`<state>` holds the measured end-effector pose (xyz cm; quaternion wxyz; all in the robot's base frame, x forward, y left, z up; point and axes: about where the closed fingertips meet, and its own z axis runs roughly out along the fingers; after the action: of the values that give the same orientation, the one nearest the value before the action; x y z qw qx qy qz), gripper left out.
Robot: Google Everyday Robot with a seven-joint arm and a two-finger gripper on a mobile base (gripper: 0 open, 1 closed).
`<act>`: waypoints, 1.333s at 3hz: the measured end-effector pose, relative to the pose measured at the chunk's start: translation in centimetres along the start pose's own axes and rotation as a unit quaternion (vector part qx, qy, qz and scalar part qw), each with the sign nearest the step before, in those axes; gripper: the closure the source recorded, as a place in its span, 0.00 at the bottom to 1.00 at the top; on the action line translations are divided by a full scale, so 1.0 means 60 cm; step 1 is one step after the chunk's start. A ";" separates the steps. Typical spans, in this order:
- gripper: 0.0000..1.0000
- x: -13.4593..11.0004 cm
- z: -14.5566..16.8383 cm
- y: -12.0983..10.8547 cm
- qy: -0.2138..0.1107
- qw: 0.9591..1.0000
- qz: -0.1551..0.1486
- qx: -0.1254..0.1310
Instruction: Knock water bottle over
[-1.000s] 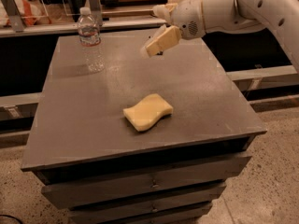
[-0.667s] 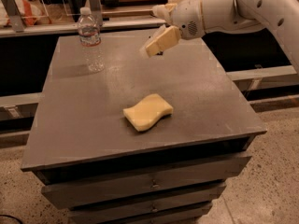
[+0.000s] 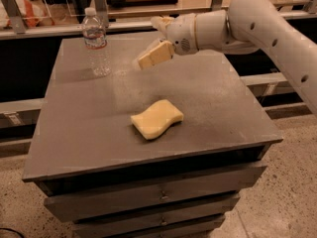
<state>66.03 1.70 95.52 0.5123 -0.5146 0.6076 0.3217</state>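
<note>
The water bottle (image 3: 96, 42) is clear and ribbed with a white cap and a narrow label band. It stands upright near the far left corner of the grey table (image 3: 208, 98). My gripper (image 3: 152, 39) hovers above the far middle of the table, to the right of the bottle and apart from it. Its cream fingers (image 3: 155, 54) point left toward the bottle and stand spread, with nothing between them.
A yellow sponge (image 3: 157, 118) lies flat near the middle of the table, nearer than the gripper. The table has drawers (image 3: 158, 195) in its front. A counter with a rail (image 3: 44, 29) runs behind the table.
My gripper has moved a little to the left, closer to the bottle. The bottle and the sponge have not moved.
</note>
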 end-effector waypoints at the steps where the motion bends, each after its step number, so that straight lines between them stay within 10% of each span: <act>1: 0.00 0.024 0.051 -0.007 -0.022 1.000 0.013 -0.010; 4: 0.00 0.052 0.193 -0.032 -0.076 0.994 0.041 -0.066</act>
<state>71.41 10.94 89.70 0.5081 -0.4959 0.5650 0.4204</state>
